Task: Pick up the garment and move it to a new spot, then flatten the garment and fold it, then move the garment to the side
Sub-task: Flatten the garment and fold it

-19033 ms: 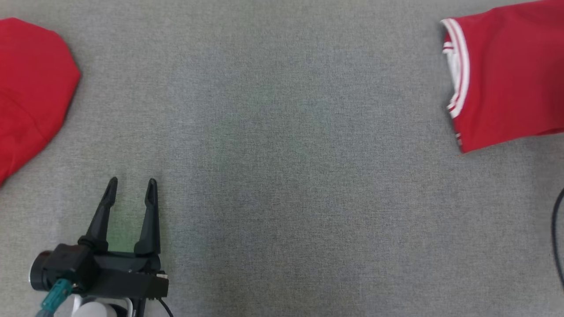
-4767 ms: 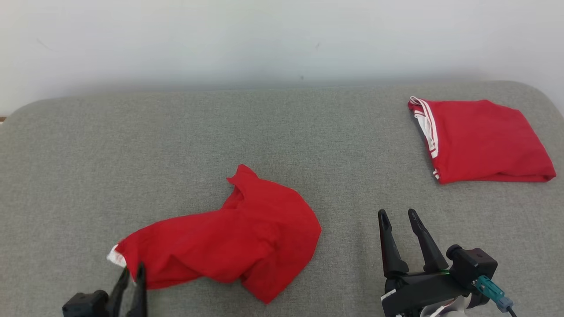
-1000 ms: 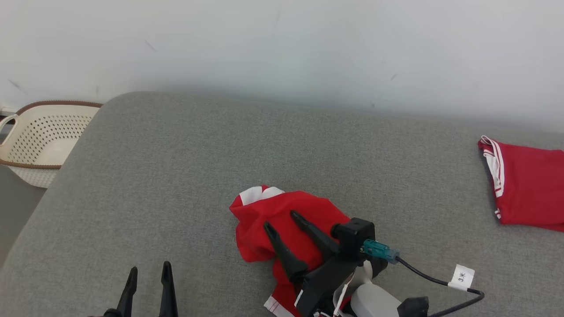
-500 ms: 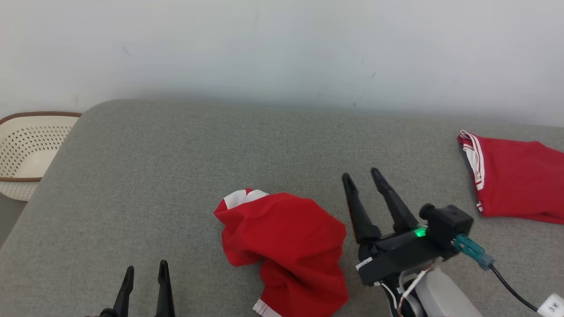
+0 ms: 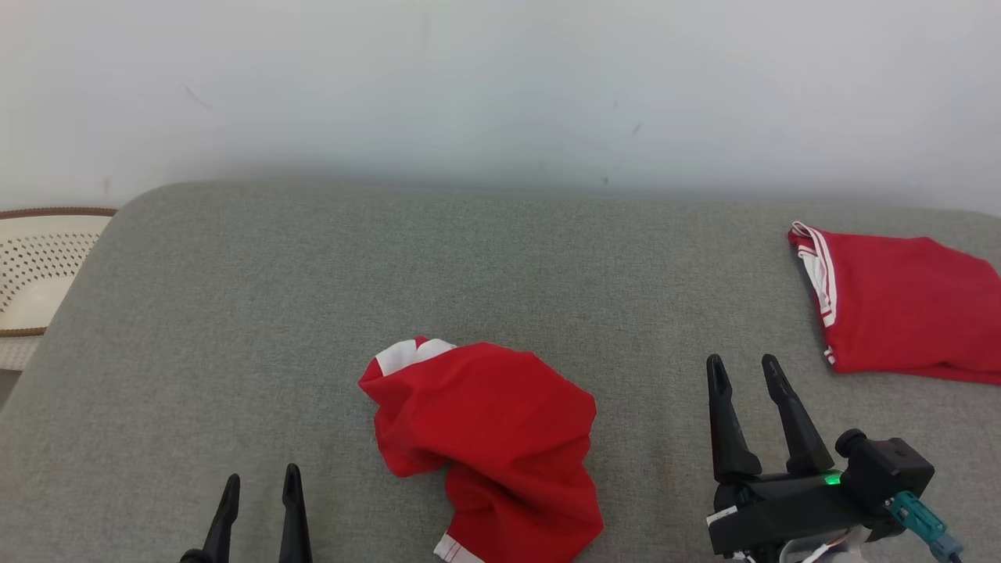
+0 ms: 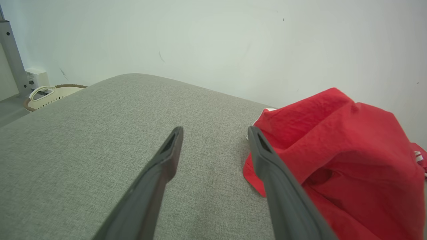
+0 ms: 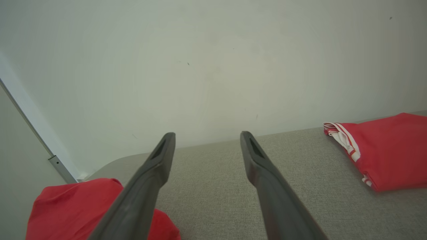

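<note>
The garment (image 5: 489,446), red cloth with white trim, lies in a crumpled heap at the near centre of the grey padded surface (image 5: 313,297), between the robot's two arms and touched by neither. The left gripper (image 5: 262,474) hovers at the near left, close to the heap's left edge, its fingers spread and empty. The right gripper (image 5: 741,360) stands at the near right, clear of the cloth, fingers likewise spread with nothing between them. A second red garment (image 5: 907,320), already folded, sits at the far right, and a pale perforated basket (image 5: 31,266) stands beyond the surface's left end. With the heap lying free in open space, the move to a new spot appears done and flattening looks to be the step in hand. The next move calls for the left gripper alone to come down on an edge of the bundle, probably the striped hem at its near side. It would pinch the cloth there and draw it outward until it lies flat, ready for folding.
</note>
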